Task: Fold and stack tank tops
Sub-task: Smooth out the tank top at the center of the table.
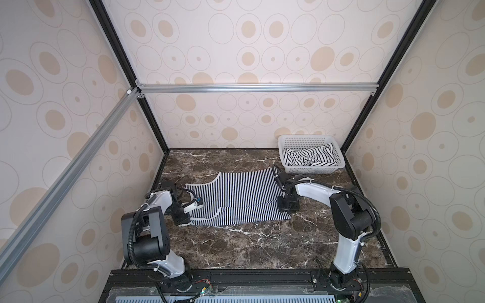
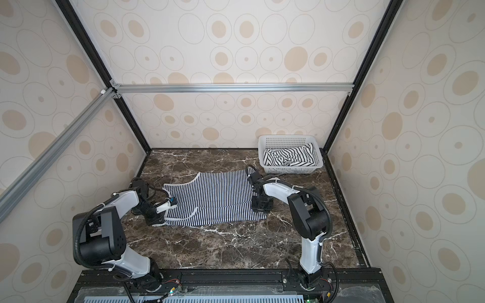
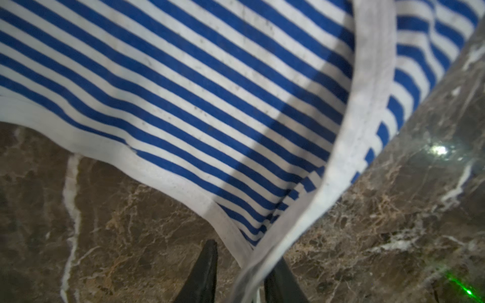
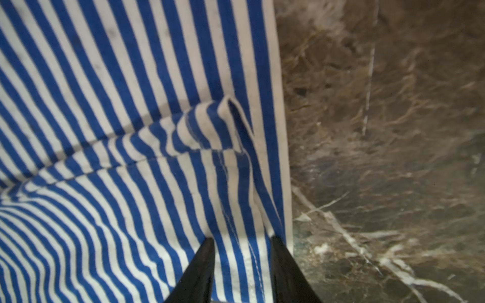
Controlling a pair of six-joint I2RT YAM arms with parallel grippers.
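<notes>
Our left gripper (image 3: pixel 242 251) has its two black fingers (image 3: pixel 207 270) standing narrowly apart, and the white-bound tip of a shoulder strap (image 3: pixel 252 265) runs up between them. A sliver of table shows beside one finger, so we cannot tell whether the jaws are pinching the strap or only flanking it. Our right gripper (image 4: pixel 242 238) has its jaws drawn in on the hem (image 4: pixel 236 249) of the same garment. The cloth fills the gap between the fingers, and wrinkles fan away from the grip. Just past it, a small flap of hem is turned over on itself.

Both ends belong to the narrow-striped tank top (image 1: pixel 236 199). In both top views it lies spread on the dark marble table (image 1: pixel 249 249), between our two arms. Its straps and neckline are toward the left arm and its hem toward the right. The stripes read blue and white in the wrist views.

The wide-striped tank top (image 1: pixel 309 157) sits crumpled inside the white perforated basket (image 1: pixel 312 170). The basket stands at the far right corner of the table, just beyond the right arm and apart from the spread top.
</notes>
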